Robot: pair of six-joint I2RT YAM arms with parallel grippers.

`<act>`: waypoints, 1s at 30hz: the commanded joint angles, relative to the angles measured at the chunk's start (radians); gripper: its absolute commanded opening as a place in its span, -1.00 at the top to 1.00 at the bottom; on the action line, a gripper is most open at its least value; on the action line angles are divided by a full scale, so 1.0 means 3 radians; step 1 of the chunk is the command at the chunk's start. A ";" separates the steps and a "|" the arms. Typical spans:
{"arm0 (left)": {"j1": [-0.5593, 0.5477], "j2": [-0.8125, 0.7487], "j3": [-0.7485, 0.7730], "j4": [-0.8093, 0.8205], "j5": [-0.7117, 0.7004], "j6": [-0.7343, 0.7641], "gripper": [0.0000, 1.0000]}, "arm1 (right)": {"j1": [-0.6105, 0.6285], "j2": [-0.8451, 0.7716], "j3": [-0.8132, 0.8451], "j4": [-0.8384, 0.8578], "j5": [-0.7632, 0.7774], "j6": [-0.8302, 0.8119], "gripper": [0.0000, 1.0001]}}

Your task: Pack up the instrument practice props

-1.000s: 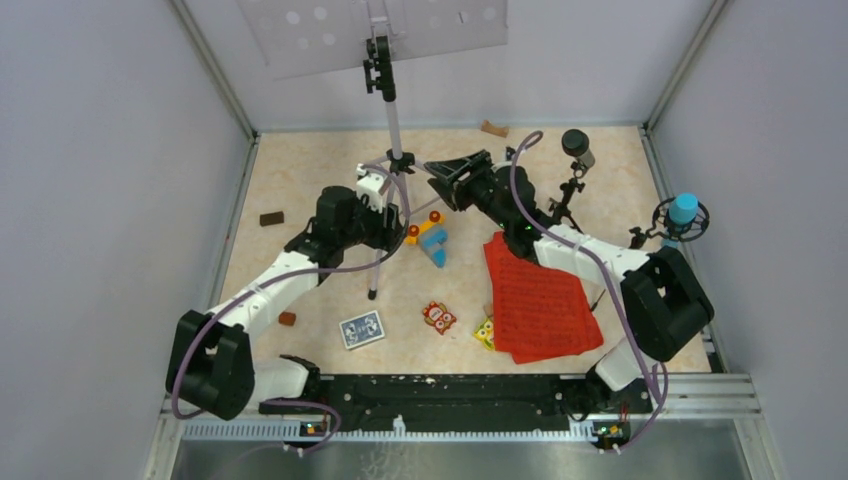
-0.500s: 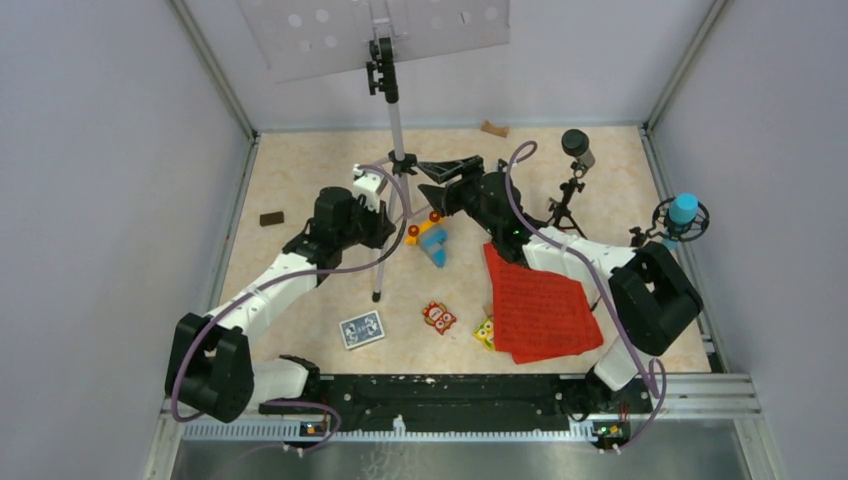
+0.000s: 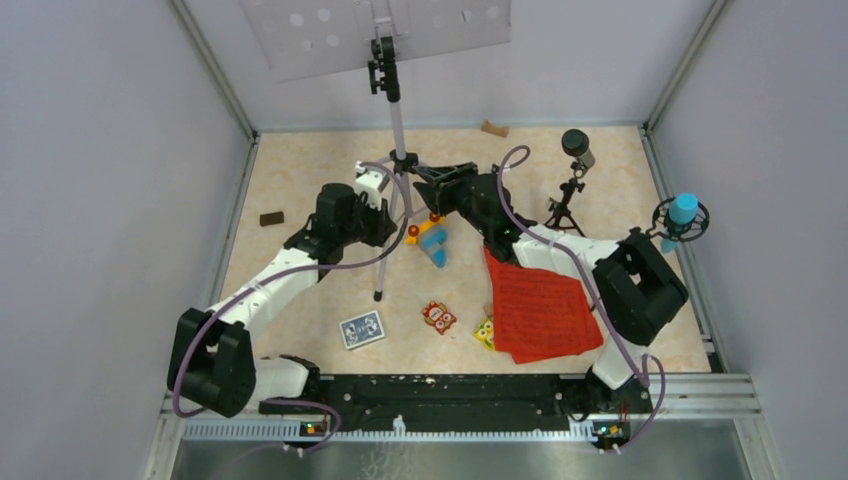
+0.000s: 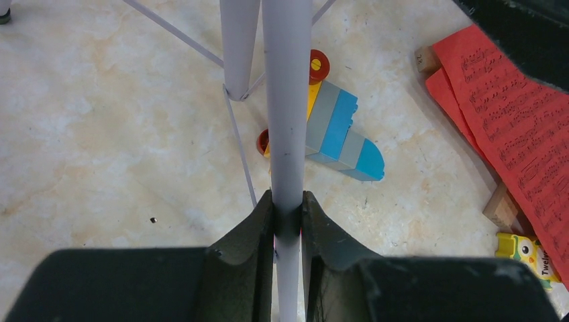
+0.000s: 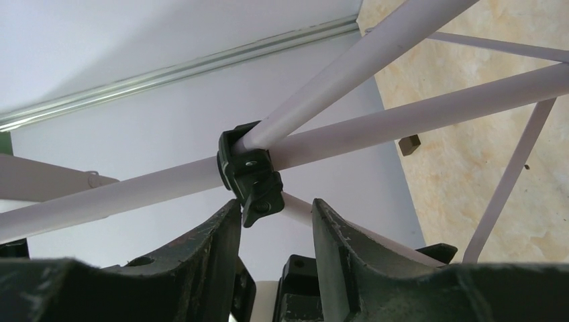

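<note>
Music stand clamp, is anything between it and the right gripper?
Nothing visible. The right gripper is open and straddles the tip of the black clamp, with no other object between them.

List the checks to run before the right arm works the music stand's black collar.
1. Left gripper shut on a silver tube of the music stand: ok.
2. Right gripper open, black collar lined up between its fingers: ok.
3. Fingers touching the collar: cannot tell.
4. Tripod legs free of clutter: not ok, toy blocks lie beside them.
5. Stand upright: ok.
</note>
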 commanded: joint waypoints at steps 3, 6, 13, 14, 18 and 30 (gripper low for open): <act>-0.0036 0.0118 0.0136 -0.0059 0.0206 -0.0001 1.00 | 0.0057 0.0080 0.0203 0.0195 0.0051 0.0089 0.15; -0.0035 0.0131 0.0145 -0.0064 0.0229 0.0000 1.00 | 0.0060 0.0106 0.0232 0.0219 0.0047 0.0103 0.21; -0.0036 0.0143 0.0151 -0.0070 0.0245 0.0008 1.00 | 0.0063 0.0168 0.0297 0.0229 0.0092 0.0108 0.31; -0.0036 0.0138 0.0148 -0.0071 0.0248 0.0008 1.00 | 0.0061 0.0184 0.0309 0.0227 0.0098 0.0106 0.32; -0.0037 0.0124 0.0143 -0.0070 0.0232 0.0021 1.00 | 0.0063 0.0234 0.0322 0.0244 0.0113 0.0105 0.40; -0.0036 0.0113 0.0138 -0.0065 0.0224 0.0015 1.00 | 0.0060 0.0242 0.0332 0.0239 0.0178 -0.0527 1.00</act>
